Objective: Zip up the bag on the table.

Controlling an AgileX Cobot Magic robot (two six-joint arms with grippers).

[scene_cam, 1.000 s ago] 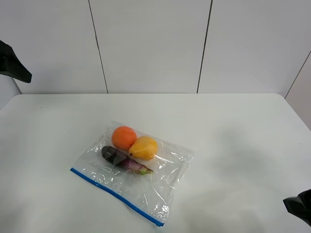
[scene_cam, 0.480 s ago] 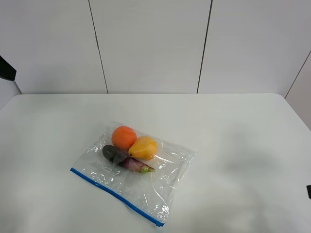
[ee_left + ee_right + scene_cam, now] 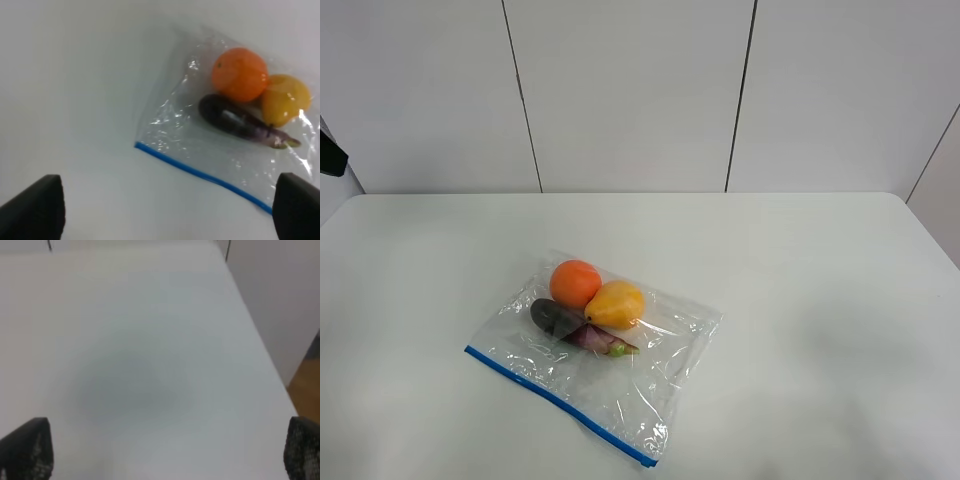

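Note:
The clear crinkly bag (image 3: 610,365) lies on the white table (image 3: 800,270), left of centre, with its blue zipper strip (image 3: 555,402) along the near edge. Inside are an orange (image 3: 575,283), a yellow fruit (image 3: 616,304) and a dark eggplant (image 3: 570,327). The left wrist view shows the bag (image 3: 200,145) and zipper strip (image 3: 200,174) from above. My left gripper (image 3: 167,210) is open, high above the table, with only its finger tips (image 3: 35,207) showing. My right gripper (image 3: 165,452) is open over bare table, away from the bag.
A dark piece of the left arm (image 3: 330,155) shows at the left edge of the high view. White wall panels stand behind the table. The table's right edge (image 3: 260,340) and a strip of floor show in the right wrist view.
Both arms have pulled out of the high view: the left arm's dark part has shrunk toward the left edge, and the right arm at the bottom right has gone. The bag has not moved.

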